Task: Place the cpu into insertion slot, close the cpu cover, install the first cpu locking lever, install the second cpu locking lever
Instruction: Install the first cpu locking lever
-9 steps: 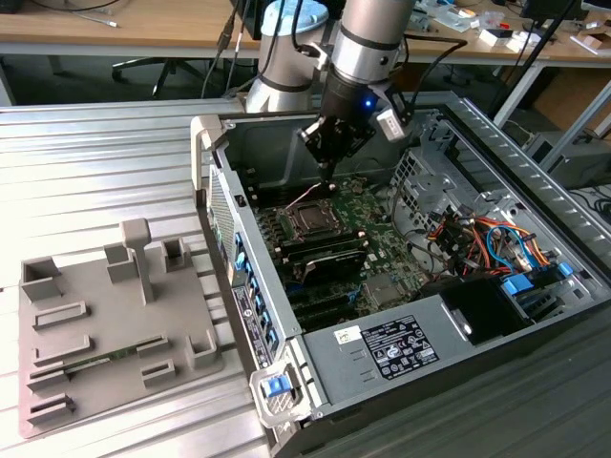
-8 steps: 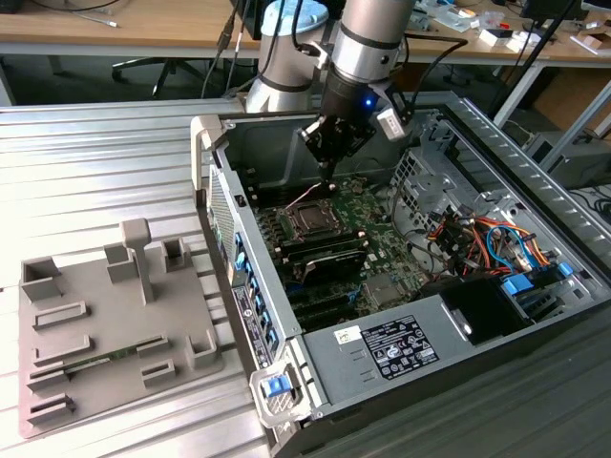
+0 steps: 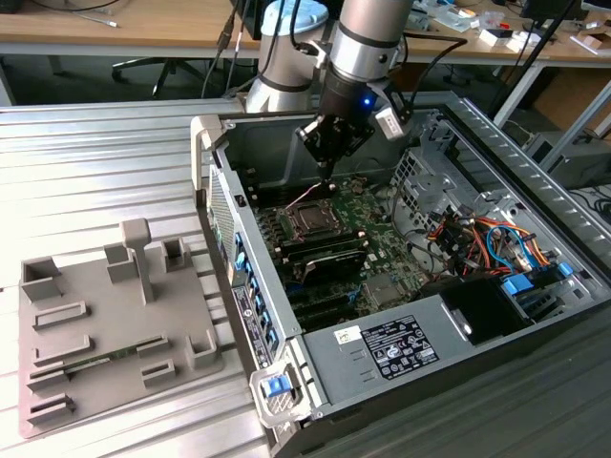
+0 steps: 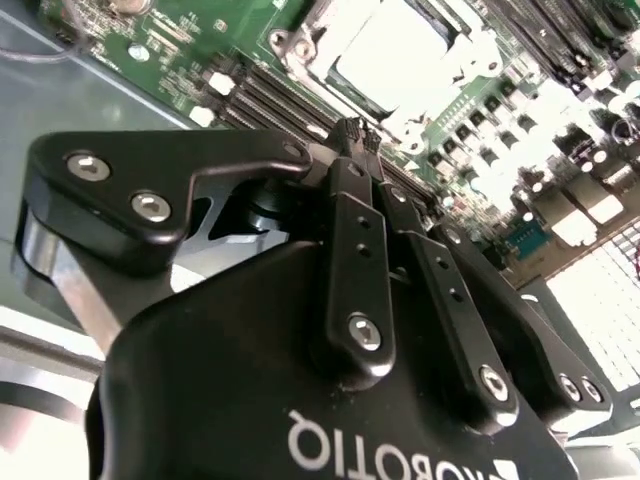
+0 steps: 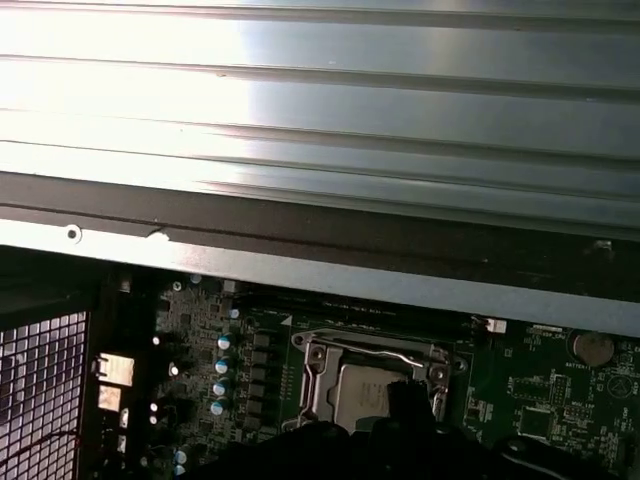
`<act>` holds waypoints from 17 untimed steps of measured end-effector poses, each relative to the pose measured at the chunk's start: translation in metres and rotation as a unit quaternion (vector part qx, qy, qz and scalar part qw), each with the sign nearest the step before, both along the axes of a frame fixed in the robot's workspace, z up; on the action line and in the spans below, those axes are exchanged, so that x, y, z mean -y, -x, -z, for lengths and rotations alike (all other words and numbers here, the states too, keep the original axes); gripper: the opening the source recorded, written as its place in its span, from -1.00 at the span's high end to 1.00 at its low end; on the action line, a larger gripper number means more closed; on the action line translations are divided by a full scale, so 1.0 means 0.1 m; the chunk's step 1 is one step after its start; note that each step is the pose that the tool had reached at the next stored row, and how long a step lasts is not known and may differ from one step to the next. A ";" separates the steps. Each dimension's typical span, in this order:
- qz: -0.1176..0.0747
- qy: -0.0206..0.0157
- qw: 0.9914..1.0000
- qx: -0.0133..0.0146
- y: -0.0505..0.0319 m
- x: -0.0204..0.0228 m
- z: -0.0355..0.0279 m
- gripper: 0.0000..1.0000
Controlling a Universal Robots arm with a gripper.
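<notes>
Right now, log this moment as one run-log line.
black pincer: shut, empty, above socket | grey metal square cpu: seated in socket | thin silver metal cpu cover frame: closed over it

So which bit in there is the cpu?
Look inside the open grey metal computer case, at the green motherboard on its floor. Right under the black tool sits a square silver metal socket frame. The cpu is the flat grey metal square in its middle, smoother than all around it.
</notes>
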State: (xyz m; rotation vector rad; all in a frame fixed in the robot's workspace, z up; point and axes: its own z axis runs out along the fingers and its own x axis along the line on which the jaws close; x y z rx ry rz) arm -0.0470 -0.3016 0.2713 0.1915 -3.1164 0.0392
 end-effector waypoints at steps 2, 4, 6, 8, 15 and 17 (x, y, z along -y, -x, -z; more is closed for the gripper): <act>0.000 -0.001 1.000 0.000 0.079 -0.001 0.010 0.79; 0.000 -0.001 1.000 0.000 0.150 -0.001 0.034 0.79; 0.000 -0.001 1.000 0.000 0.199 -0.001 0.064 0.79; 0.000 -0.001 1.000 0.000 0.237 -0.001 0.091 0.79; 0.000 -0.001 1.000 0.000 0.252 -0.028 0.179 0.79; 0.000 -0.001 1.000 0.000 0.256 -0.029 0.188 0.79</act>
